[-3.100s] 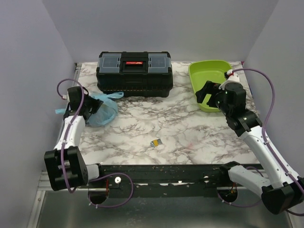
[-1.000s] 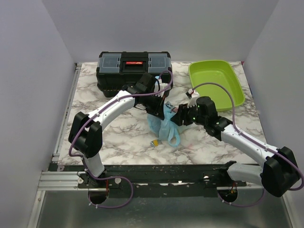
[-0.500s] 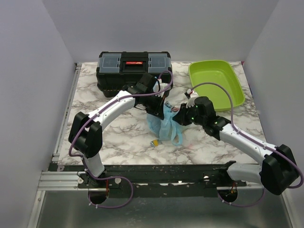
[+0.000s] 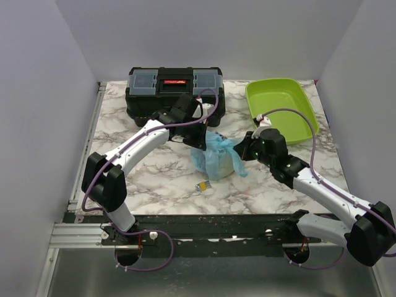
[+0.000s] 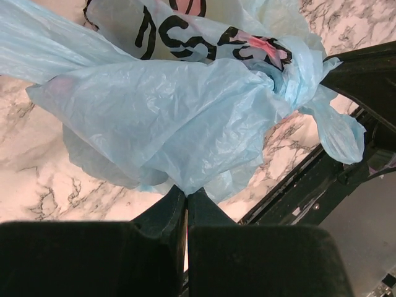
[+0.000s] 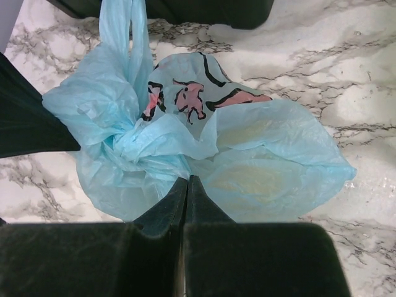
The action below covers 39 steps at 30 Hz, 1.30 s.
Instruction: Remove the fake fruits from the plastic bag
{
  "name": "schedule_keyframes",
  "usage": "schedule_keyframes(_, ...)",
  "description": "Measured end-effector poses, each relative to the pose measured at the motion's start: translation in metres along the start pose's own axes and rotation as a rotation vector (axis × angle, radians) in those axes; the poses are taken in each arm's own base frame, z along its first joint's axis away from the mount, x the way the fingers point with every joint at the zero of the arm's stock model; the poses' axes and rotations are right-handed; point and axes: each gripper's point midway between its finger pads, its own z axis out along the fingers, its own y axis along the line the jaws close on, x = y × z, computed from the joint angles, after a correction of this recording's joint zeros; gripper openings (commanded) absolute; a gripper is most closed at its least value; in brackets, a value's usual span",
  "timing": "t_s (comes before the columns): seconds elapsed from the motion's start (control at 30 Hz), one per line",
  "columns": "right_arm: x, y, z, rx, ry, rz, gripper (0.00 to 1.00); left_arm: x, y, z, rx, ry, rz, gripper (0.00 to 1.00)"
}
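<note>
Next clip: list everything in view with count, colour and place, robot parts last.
plastic bag: one, light blue with dark print, bunched at table centre.
fake fruits: count unclear, pale yellow shapes showing through the bag.
toolbox: one, black, far edge, left of centre.
tray: one, lime green, far right corner.
small block: one, yellow and silver, just in front of the bag.
table: one, white marble pattern.
left gripper: black, pinching bag film.
right gripper: black, pinching bag film.
</note>
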Motion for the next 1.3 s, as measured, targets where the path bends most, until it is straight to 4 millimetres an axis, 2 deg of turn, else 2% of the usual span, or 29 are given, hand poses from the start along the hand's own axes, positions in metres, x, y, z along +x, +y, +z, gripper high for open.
schedule_keyframes(0.13,0.006,-0.003,-0.001,0.003,0.006,0.001,0.01,0.002,0.0,-0.005,-0.012,0.001,-0.008,0.26)
schedule_keyframes(0.2,0.012,-0.006,-0.002,0.006,0.018,-0.002,0.01,0.003,0.0,-0.011,-0.019,-0.004,-0.012,0.41)
schedule_keyframes(0.4,0.016,-0.003,-0.002,-0.012,0.032,-0.01,0.01,-0.011,-0.013,-0.033,-0.003,-0.069,0.015,0.65)
schedule_keyframes(0.6,0.012,0.001,-0.008,-0.034,0.015,-0.01,0.01,-0.051,-0.035,-0.051,-0.008,-0.154,0.082,0.66)
schedule_keyframes(0.7,0.008,0.003,-0.011,-0.041,0.0,-0.01,0.01,-0.074,-0.045,-0.047,-0.047,-0.192,0.14,0.66)
schedule_keyframes(0.77,0.007,0.004,-0.012,-0.045,-0.004,-0.01,0.01,-0.082,-0.053,-0.038,-0.072,-0.194,0.182,0.66)
schedule_keyframes(0.9,0.005,0.005,-0.013,-0.052,-0.008,-0.009,0.01,-0.083,-0.054,-0.015,-0.112,-0.149,0.216,0.67)
schedule_keyframes(1.03,0.004,0.006,-0.015,-0.056,-0.015,-0.01,0.01,-0.073,-0.045,0.008,-0.139,-0.084,0.228,0.67)
schedule_keyframes(1.17,0.004,0.006,-0.016,-0.057,-0.017,-0.01,0.01,-0.066,-0.038,0.016,-0.161,-0.048,0.226,0.61)
schedule_keyframes(1.3,0.004,0.006,-0.016,-0.057,-0.018,-0.01,0.01,-0.064,-0.037,0.017,-0.172,-0.04,0.235,0.61)
